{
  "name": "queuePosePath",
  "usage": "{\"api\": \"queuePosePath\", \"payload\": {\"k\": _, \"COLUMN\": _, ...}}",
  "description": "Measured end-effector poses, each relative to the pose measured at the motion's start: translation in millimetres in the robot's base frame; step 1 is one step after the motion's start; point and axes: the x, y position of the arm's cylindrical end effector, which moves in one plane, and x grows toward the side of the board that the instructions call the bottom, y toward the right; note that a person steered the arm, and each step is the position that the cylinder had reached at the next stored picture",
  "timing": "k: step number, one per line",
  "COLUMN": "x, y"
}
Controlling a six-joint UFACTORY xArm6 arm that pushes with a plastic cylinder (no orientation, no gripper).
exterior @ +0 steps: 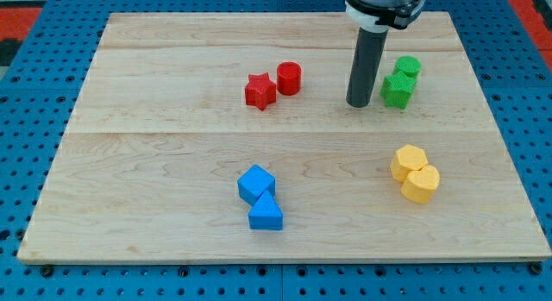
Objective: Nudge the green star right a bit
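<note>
Contact is what we are lining up for: my tip (359,103) is sitting just beside the green star (397,90), on its side toward the view's left and seemingly a hair short of touching, while the star is resting near the board's (172,163) top right corner with the green cylinder (408,66) pressed against its upper edge. We are carrying only a bare rod, so no fingers are spreading or pinching anything here. We are judging this the approach step, and the next move is calling for a short, gentle slide toward the view's right, keeping the push brief so the star shifts only slightly.
</note>
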Motion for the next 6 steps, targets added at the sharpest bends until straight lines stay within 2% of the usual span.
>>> {"api": "queuePosePath", "payload": {"k": 1, "x": -9.0, "y": 35.0}}
{"api": "queuePosePath", "payload": {"k": 4, "x": 5.5, "y": 62.9}}
{"api": "queuePosePath", "payload": {"k": 6, "x": 110.4, "y": 139.2}}
